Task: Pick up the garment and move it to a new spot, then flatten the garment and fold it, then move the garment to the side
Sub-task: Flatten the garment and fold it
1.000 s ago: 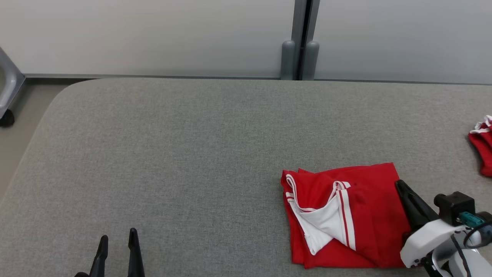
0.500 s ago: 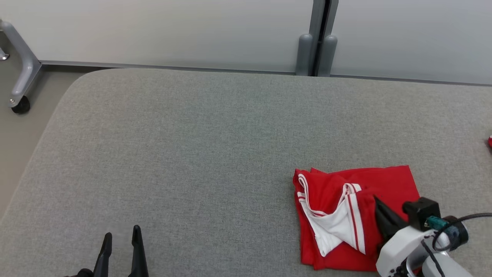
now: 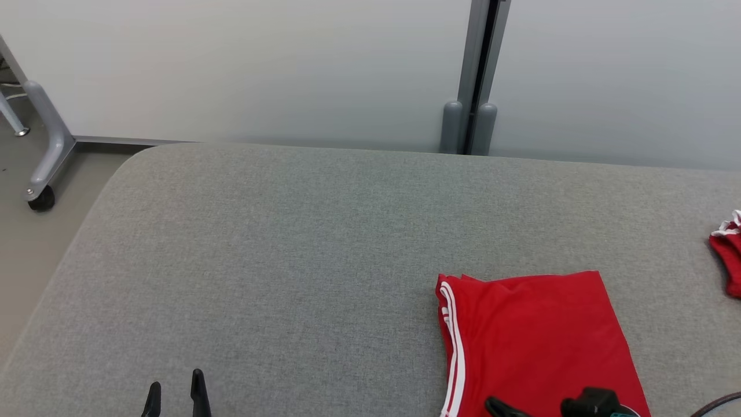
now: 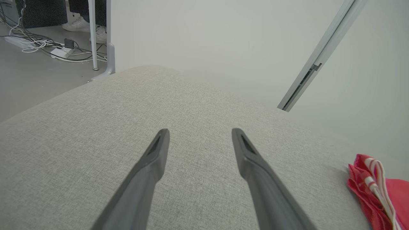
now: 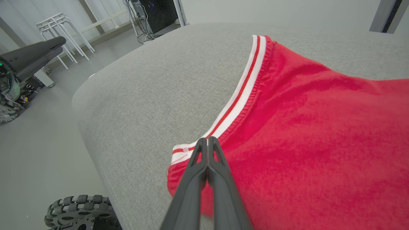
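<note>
The red garment [image 3: 538, 341] lies folded flat at the near right of the grey padded table [image 3: 278, 231], its white-striped edge facing left. In the right wrist view the garment [image 5: 313, 127] spreads out smooth, and my right gripper [image 5: 207, 140] is shut with its tips at the striped hem; no cloth shows between the fingers. In the head view the right gripper [image 3: 491, 402] pokes in at the bottom edge over the garment. My left gripper [image 3: 176, 382] is open over bare table at the near left, holding nothing. The left wrist view has the left gripper [image 4: 200, 131] and the garment [image 4: 374, 188] far to its right.
A second red and white cloth [image 3: 726, 255] lies at the table's right edge. A wheeled metal frame leg [image 3: 43, 174] stands on the floor past the table's left corner. A pale wall with a grey post [image 3: 469, 127] runs behind the table.
The head camera has shifted. The white inner flap that lay open on the garment is gone from sight, leaving a smooth red top. My right gripper has drawn back toward the view's bottom edge.
</note>
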Motion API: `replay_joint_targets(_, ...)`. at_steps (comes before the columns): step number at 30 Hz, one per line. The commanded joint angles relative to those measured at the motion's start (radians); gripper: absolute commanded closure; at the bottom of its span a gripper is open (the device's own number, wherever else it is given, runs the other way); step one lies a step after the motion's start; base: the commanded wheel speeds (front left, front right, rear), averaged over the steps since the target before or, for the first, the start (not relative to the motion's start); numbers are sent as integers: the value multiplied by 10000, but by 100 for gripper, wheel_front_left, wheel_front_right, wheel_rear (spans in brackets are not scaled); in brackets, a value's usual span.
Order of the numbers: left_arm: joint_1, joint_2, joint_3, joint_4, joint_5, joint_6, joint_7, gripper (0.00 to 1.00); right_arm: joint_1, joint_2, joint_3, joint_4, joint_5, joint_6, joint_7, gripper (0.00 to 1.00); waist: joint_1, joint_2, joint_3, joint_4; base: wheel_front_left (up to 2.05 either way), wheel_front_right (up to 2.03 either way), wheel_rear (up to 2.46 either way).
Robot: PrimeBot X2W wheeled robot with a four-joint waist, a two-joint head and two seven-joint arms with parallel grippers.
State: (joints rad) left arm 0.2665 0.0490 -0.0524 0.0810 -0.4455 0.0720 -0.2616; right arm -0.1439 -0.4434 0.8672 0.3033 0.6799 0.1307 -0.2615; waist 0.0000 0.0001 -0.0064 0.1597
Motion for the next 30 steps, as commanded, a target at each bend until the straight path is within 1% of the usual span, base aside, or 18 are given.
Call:
replay_joint_targets(1, 86, 36, 37, -59, -61, 69, -43, 0, -41, -160, 40, -65, 113, 2, -32, 100, 0, -1, -112, -155, 0, 0, 0)
replay_joint_targets(3, 146, 39, 100, -110, -65, 85, -43, 0, -112, -262, -135, -121, 185, 2, -36, 100, 0, -1, -188, -285, 0, 0, 0)
replay_joint_targets(5, 220, 39, 200, -188, -84, 94, -43, 0, -49, -295, -688, -192, -18, 2, -38, 100, 0, -1, -285, -430, 0, 0, 0)
replay_joint_targets(9, 299, 38, 411, -322, 19, 64, -43, 0, 568, -172, -2529, -479, -786, 2, -38, 100, 0, -1, -425, -707, 0, 0, 0)
replay_joint_targets(11, 363, 38, 504, -342, 110, 31, -43, 0, 995, -79, -3580, -686, -1317, 2, -38, 74, 0, -1, -483, -834, 0, 0, 0)
replay_joint_targets(12, 381, 41, 548, -350, 183, 7, -43, 0, 1220, -36, -4136, -794, -1626, 2, -39, 62, 0, -1, -515, -888, 0, 0, 0)
replay_joint_targets(13, 434, 39, 594, -337, 317, -8, -43, 0, 1479, 25, -4669, -909, -1937, 2, -40, 21, 0, -1, -551, -936, 0, 0, 0)
replay_joint_targets(14, 505, 34, 613, -312, 407, -37, -43, 0, 1733, 146, -5121, -1069, -2128, 2, -40, 0, 0, -1, -589, -978, 0, 0, 0)
replay_joint_targets(16, 644, 41, 691, -244, 700, -126, -43, 0, 2256, 293, -6170, -1301, -2632, 2, -39, 0, 0, -1, -653, -1056, 0, 0, 0)
replay_joint_targets(19, 796, 39, 743, -131, 1293, -361, -43, 0, 2916, 645, -7414, -1576, -3156, 2, -40, 0, 0, -1, -701, -1115, 0, 0, 0)
replay_joint_targets(22, 955, 38, 836, -41, 1595, -578, -43, 0, 3444, 1007, -8221, -1726, -3548, 2, -40, 0, 0, -1, -723, -1167, 0, 0, 0)
replay_joint_targets(25, 945, 36, 927, -37, 1604, -750, -43, 0, 3759, 1405, -8625, -1771, -3655, 2, -40, 0, 0, -1, -715, -1226, 0, 0, 0)
replay_joint_targets(30, 866, 38, 1006, -52, 1573, -845, -43, 0, 3964, 1848, -8696, -1774, -3700, 2, -40, 0, 0, -1, -681, -1333, 0, 0, 0)
